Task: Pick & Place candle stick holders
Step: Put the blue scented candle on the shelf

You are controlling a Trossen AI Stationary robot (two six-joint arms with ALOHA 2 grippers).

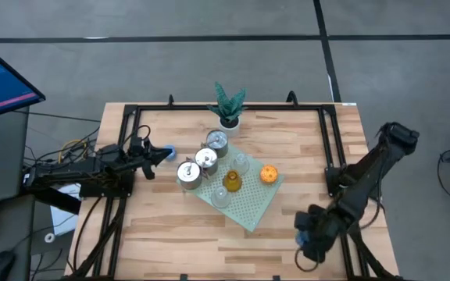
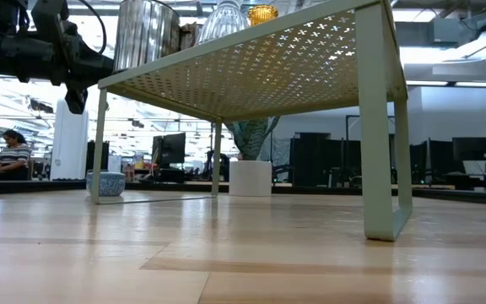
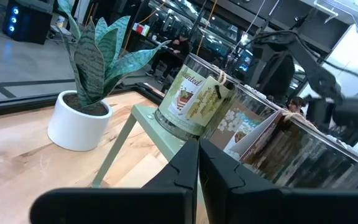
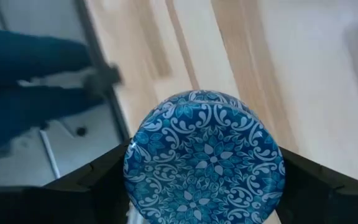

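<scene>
My right gripper (image 4: 204, 186) has its jaws clamped across the round blue patterned holder (image 4: 204, 158), glazed, slippery and breakable, so I keep the squeeze gentle; the left gripper's (image 3: 197, 180) jaws are together.

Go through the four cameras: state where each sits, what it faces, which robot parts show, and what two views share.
High view: overhead, straight down on the table; both arms show.
Low view: at tabletop height, under the green perforated stand; one dark arm at upper left.
Left wrist view: past the shut left gripper toward the plant.
Right wrist view: right gripper around a blue patterned holder.
Shared: plant and stand appear in the high, low and left wrist views.
</scene>
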